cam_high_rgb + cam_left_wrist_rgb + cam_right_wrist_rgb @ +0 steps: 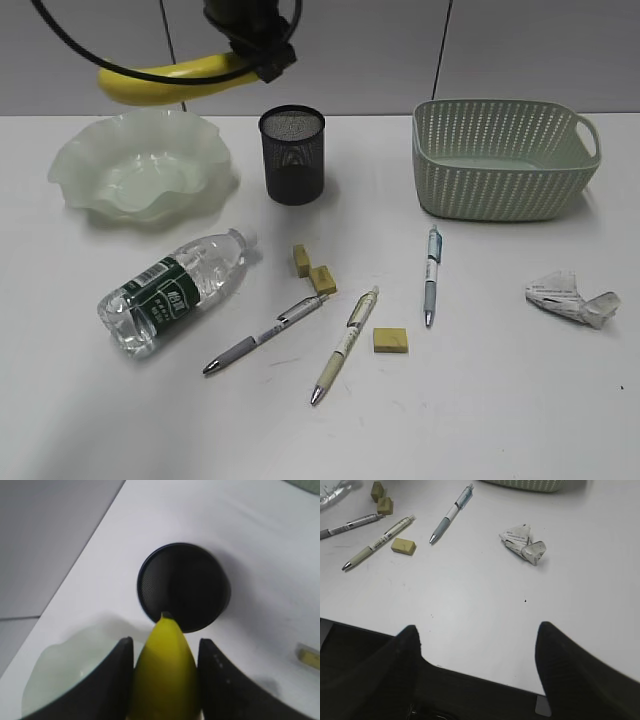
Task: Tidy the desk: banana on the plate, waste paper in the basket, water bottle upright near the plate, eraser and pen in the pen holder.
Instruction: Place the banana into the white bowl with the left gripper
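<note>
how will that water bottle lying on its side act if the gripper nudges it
The water bottle lies on its round side on the smooth desk, so it would probably roll. It looks empty, so likely light for its size. Thin clear plastic may dent under a squeeze.

The pen holder (291, 155) stands between the plate (140, 165) at left and the basket (503, 158) at right.

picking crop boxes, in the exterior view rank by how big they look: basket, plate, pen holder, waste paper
1. Basket and plate, too alike to separate
2. Pen holder
3. Waste paper
</note>
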